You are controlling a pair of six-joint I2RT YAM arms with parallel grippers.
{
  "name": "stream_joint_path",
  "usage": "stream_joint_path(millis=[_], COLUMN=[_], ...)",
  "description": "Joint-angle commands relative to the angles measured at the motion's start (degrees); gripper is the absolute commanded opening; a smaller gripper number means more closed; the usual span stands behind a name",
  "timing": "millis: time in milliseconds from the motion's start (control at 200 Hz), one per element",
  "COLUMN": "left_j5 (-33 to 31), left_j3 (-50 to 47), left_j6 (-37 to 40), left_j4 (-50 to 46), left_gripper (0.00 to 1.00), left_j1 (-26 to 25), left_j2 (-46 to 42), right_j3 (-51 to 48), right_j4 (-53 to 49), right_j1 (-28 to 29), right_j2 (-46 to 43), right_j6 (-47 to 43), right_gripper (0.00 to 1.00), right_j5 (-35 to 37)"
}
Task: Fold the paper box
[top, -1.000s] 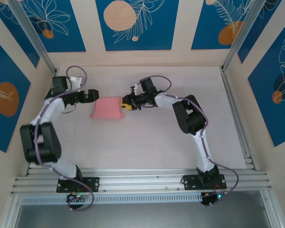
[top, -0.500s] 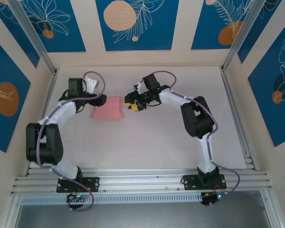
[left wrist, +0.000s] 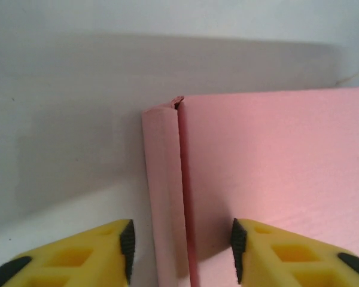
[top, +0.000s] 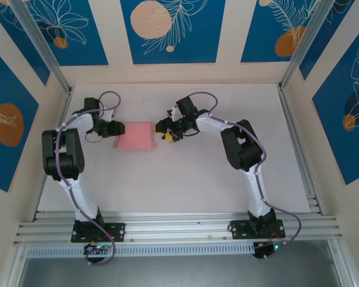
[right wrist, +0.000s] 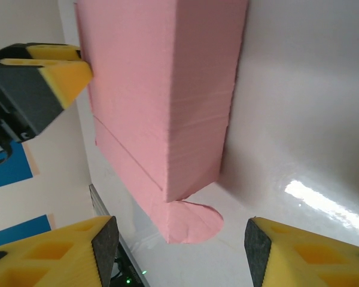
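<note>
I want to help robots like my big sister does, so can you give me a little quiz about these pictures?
1. True or false: the paper box is blue.
2. In the overhead view, which tool is at the box's left end? A) left tool B) right tool
3. Fill in: the box rests on the ____.
Key: 1 false, it is pink. 2 A. 3 table.

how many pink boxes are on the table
1. The paper box lies on the table between the arms, with the left gripper at its left end and the right gripper just off its right end.
</note>
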Motion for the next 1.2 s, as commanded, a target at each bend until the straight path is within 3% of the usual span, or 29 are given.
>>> stream_joint_path(millis=[0, 115, 315, 625, 860, 1195], left_j5=[0.87, 1.80, 3.69, 5.02, 4.93, 4.66], left_j3=[1.41, 1.45, 3.28, 5.71, 5.71, 6.07], left_j6=[-0.20, -0.69, -0.30, 0.58, 1.03, 1.20], left_j4=[-3.39, -2.98, -5.10, -6.92, -7.31, -7.42], left_gripper=[0.35, 0.14, 0.01, 0.00, 0.00, 0.00], left_j1=[0.07, 0.63, 2.57, 3.08, 3.06, 3.11], left_j2=[2.68, 2.87, 4.05, 7.40, 7.53, 8.42], right_j3=[1.81, 2.21, 3.23, 6.15, 6.13, -1.47], right_j4=[-0.83, -0.32, 2.93, 8.64, 19.31, 30.90], right_j1=[0.42, 0.55, 0.92, 1.40, 1.99, 1.39], right_j2=[1.03, 1.62, 4.12, 8.64, 9.37, 4.97], right_j6=[-1.11, -1.37, -0.44, 4.49, 9.99, 14.01], right_gripper=[0.60, 0.60, 0.61, 0.66, 0.68, 0.69], right_j5=[-0.13, -0.69, -2.00, -5.02, -8.43, -5.86])
